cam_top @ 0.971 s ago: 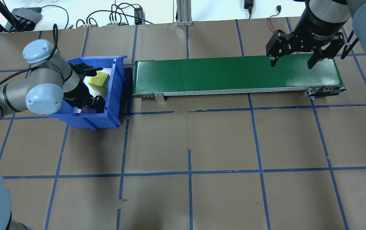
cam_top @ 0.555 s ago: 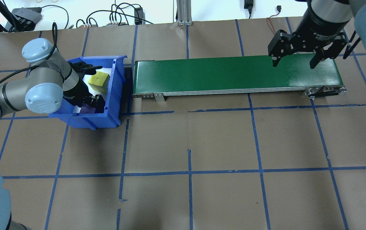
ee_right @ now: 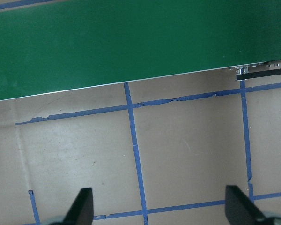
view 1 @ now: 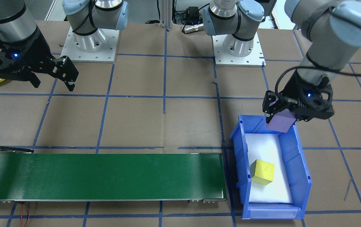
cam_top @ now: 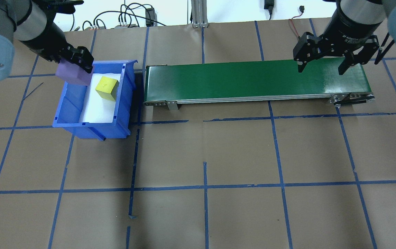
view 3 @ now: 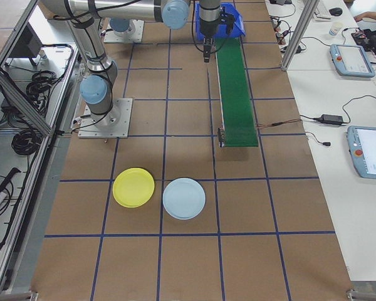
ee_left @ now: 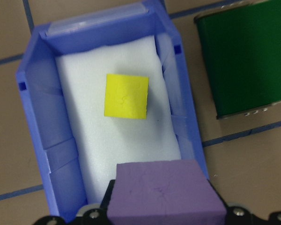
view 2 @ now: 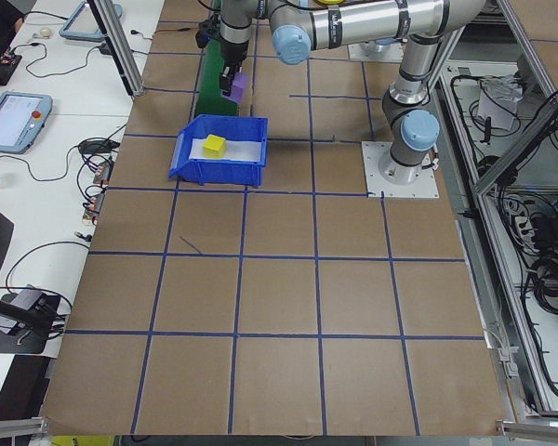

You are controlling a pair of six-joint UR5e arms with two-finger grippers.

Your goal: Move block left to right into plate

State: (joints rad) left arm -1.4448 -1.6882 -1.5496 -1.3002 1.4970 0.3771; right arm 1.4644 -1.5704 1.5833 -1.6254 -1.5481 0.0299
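Early stage: my left gripper (view 1: 282,117) clamps the purple foam cube (view 1: 280,122) above the blue plastic bin (view 1: 303,176). Right gripper (cam_top: 324,62) wide, empty. Conveyor transfer and round yellow plastic plate (view 3: 133,187) remain.

Bright, even overhead light; soft shadows, left wrist view slightly blurred.

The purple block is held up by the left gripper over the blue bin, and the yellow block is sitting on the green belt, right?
Not quite. The yellow block sits inside the blue bin, not on the green belt, which is bare in the overhead exterior view. The left gripper does hold the purple block over the bin.
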